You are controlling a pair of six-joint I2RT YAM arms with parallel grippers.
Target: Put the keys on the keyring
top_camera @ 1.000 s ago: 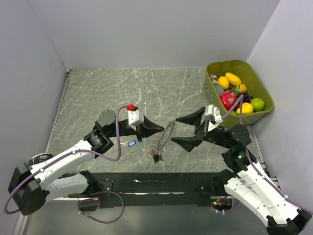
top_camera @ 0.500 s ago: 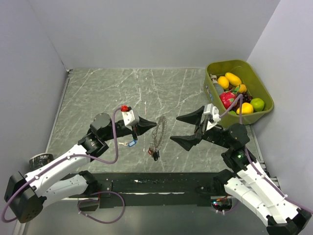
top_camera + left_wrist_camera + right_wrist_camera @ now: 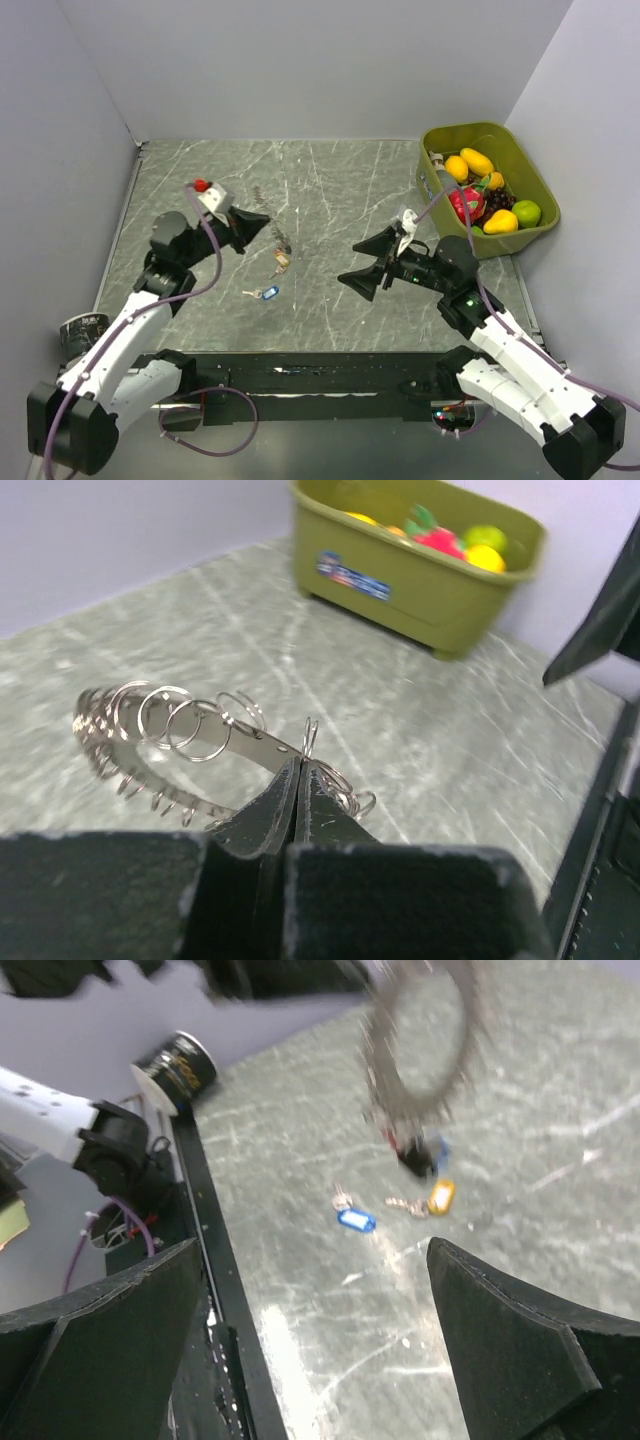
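From above, the left claw point(image 3: 247, 227) is pinched tight on the large grey metal keyring point(image 3: 277, 237), fringed with small wire loops, over the left middle of the grey marbled desk point(image 3: 330, 180). A small yellow-tagged key point(image 3: 282, 260) sits at the ring's lower end; whether it hangs or lies flat can't be told. A blue-tagged key point(image 3: 266, 293) lies loose on the desk nearer the arms. The right claw point(image 3: 349, 262) stands wide open and empty, away from the ring, and an olive-green plastic bin point(image 3: 470, 128) of coloured fruit point(image 3: 467, 204) sits at far right. On the left wrist camera, the left claw point(image 3: 300, 766) has its fingertips closed on the keyring point(image 3: 170, 720)'s flat band, the bin point(image 3: 400, 580) beyond. On the right wrist camera, the right claw point(image 3: 310, 1250) gapes with nothing between its fingers, the keyring point(image 3: 420, 1040) blurred up top, the blue-tagged key point(image 3: 355, 1220) and yellow-tagged key point(image 3: 441, 1197) below it.
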